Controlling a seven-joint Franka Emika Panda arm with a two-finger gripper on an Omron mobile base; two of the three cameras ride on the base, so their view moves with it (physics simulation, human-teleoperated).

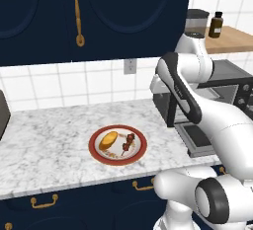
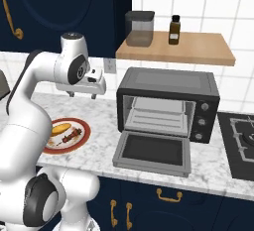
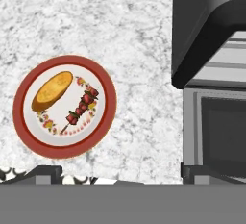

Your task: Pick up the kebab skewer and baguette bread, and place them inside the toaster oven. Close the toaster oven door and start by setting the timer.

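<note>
Golden baguette bread [image 3: 52, 90]; chunky kebab skewer [image 3: 80, 107]

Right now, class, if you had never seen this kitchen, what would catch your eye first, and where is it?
First the red-rimmed plate on the marble counter, with the baguette and the skewer lying side by side on it. Next, to the plate's right, the dark toaster oven, its door folded down flat so the rack shows. The white arm arches above the counter between them.
</note>
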